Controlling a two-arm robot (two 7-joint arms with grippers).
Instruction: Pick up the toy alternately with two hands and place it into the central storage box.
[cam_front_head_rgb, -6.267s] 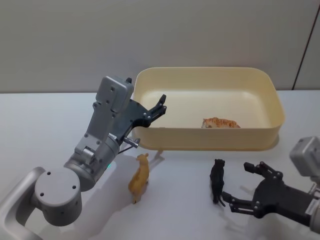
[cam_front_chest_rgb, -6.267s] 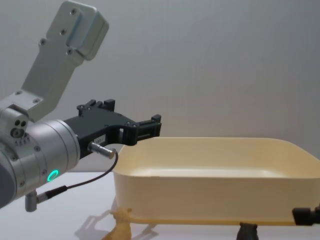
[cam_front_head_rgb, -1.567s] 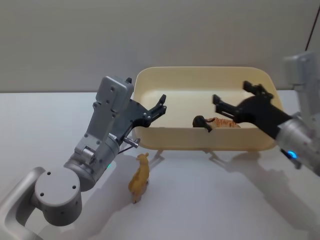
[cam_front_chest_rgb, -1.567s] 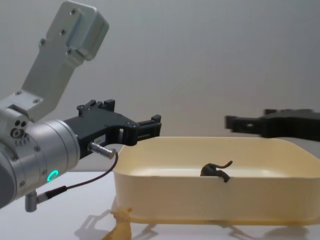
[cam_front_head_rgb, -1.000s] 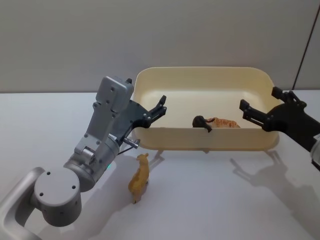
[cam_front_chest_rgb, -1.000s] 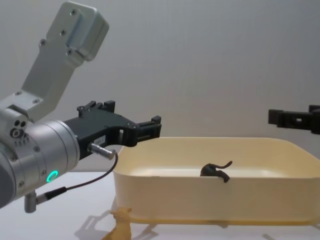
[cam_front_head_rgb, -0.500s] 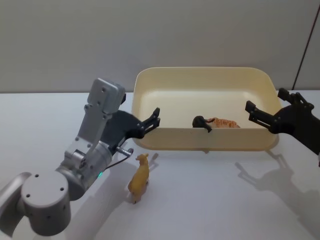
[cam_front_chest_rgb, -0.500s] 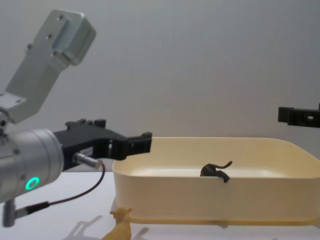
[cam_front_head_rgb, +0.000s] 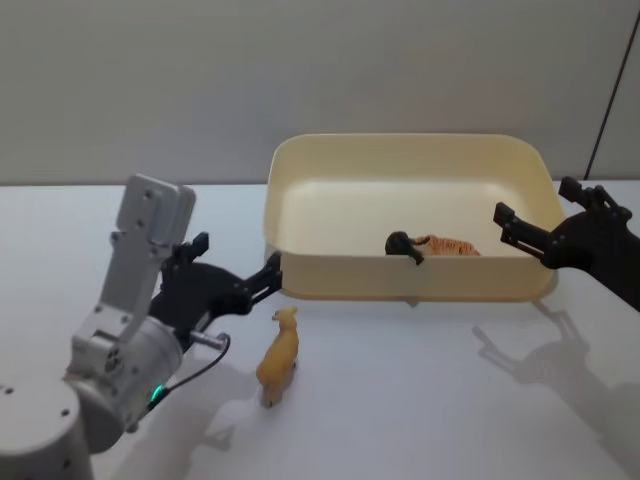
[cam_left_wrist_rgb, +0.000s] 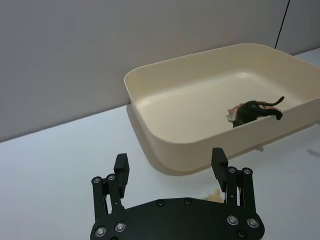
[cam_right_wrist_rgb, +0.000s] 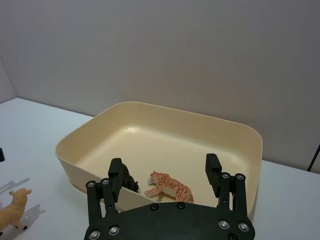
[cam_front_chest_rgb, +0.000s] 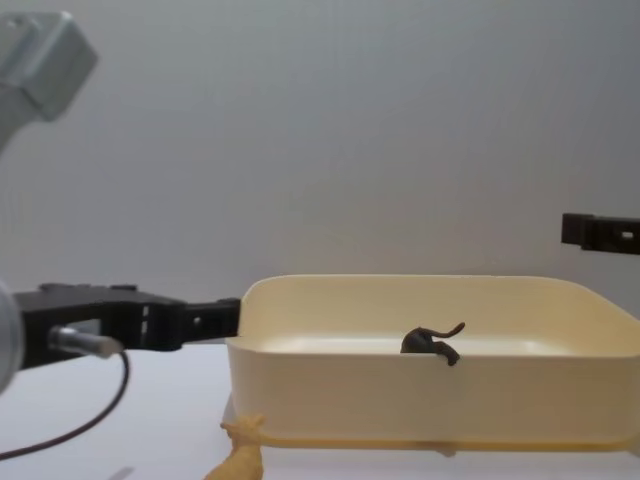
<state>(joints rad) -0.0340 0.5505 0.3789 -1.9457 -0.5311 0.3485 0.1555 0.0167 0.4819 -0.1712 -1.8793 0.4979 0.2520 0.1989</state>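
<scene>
- Two black plastic grippers, jaws apart: left gripper (cam_front_head_rgb: 240, 262) beside the near-left corner of the cream rectangular plastic tub (cam_front_head_rgb: 400, 140), right gripper (cam_front_head_rgb: 535, 200) near its right rim.
- Tan toy animal (cam_front_head_rgb: 280, 355) stands on open white tabletop (cam_front_head_rgb: 420, 400).

You have soft, even light from overhead in every view. The white desk (cam_front_head_rgb: 400, 400) reads bright, while the grey wall (cam_front_head_rgb: 300, 70) behind it sits dimmer and darkens toward the corners in the chest view. In the head view the right tool (cam_front_head_rgb: 533, 203) throws a pale, fuzzy-edged shadow onto the desk, falling toward the near side. The central storage box (cam_front_chest_rgb: 400, 410) carries a faint sheen on its inner floor. The left tool (cam_front_chest_rgb: 225, 315) shows nearly as a black silhouette in the chest view.
</scene>
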